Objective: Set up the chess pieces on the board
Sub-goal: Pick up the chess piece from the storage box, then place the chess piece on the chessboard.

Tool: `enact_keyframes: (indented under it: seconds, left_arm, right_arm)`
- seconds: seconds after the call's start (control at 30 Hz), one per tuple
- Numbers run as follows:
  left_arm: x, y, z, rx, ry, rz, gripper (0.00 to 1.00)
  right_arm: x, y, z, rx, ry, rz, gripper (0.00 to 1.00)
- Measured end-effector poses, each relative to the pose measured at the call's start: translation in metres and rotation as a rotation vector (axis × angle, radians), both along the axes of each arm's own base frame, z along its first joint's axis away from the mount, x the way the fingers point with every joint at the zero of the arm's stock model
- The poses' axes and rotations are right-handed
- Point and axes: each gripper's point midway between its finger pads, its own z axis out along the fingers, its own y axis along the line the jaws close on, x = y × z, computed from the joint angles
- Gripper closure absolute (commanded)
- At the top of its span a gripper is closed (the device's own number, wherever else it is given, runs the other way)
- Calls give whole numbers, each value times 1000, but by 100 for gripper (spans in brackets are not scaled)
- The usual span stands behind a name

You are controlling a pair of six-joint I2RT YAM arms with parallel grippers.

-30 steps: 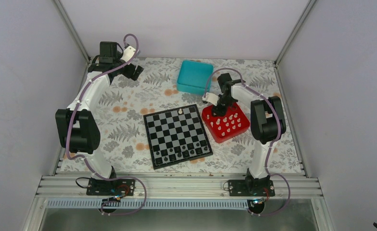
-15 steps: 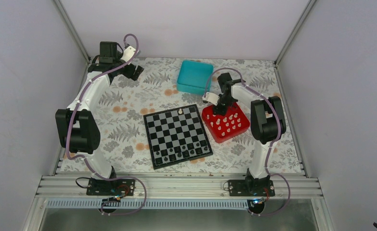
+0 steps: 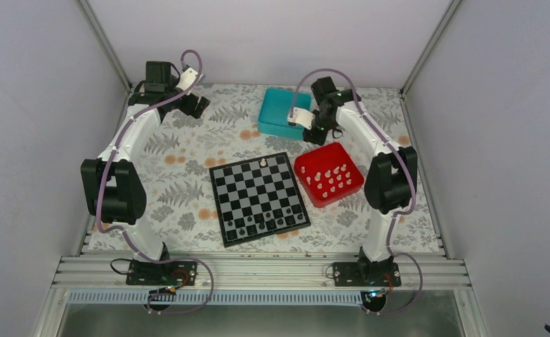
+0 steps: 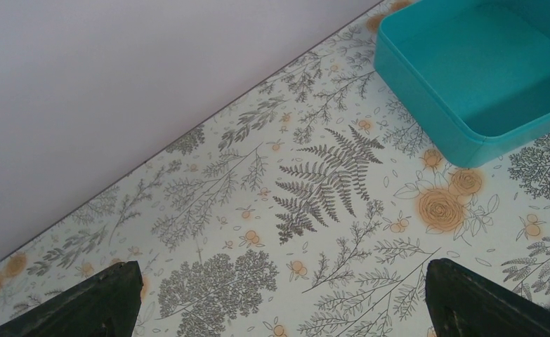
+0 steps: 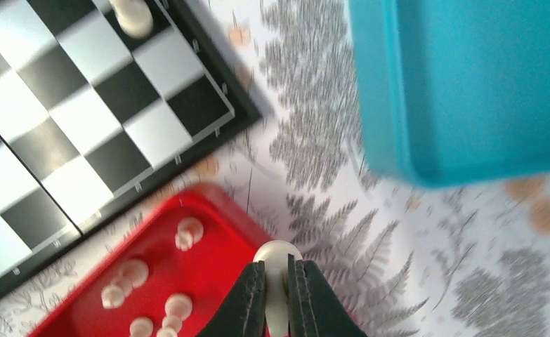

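The board (image 3: 252,184) lies mid-table, and its corner (image 5: 82,140) shows in the right wrist view. One white chess piece (image 3: 263,163) (image 5: 133,15) stands on its far edge row. Several dark pieces (image 3: 258,226) line the near rows. More white chess pieces (image 3: 331,179) (image 5: 186,232) lie in the red tray (image 3: 326,201) (image 5: 208,270). My right gripper (image 3: 319,132) (image 5: 277,272) is shut on a white chess piece (image 5: 277,254), raised above the tray's far corner. My left gripper (image 3: 196,105) (image 4: 279,309) hangs open and empty over the back left of the table.
A teal box (image 3: 284,111) (image 4: 482,77) (image 5: 468,84) sits behind the board, close to the right gripper. A floral cloth (image 3: 180,175) covers the table. Walls and metal frame posts close in the left, back and right sides.
The right gripper shut on a white piece in the red tray, then lifted it up and back toward the teal box. The left arm has stayed still.
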Motion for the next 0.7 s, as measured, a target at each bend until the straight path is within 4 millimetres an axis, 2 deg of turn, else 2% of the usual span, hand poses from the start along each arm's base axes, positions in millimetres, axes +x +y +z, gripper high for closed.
enact_keyframes:
  seconds: [0.13,0.23,0.33,0.5,0.7]
  left_arm:
    - [0,0,0,-1,0,-1,0]
    - [0,0,0,-1,2,-1,0]
    - [-1,0,1,2,0,-2,0]
    - [-4,0,10,5,-19,-4,0]
    - [-5,0,14,9,-30,-9,0]
  right_arm:
    - [3,35,31,24,-65,72,95]
    - [4,58,35,37,-74,118,95]
    - [1,76,22,41,-47,155,95]
    - [-7,95,-15,20,33,195,94]
    - [-13,107,-28,32,62,219,94]
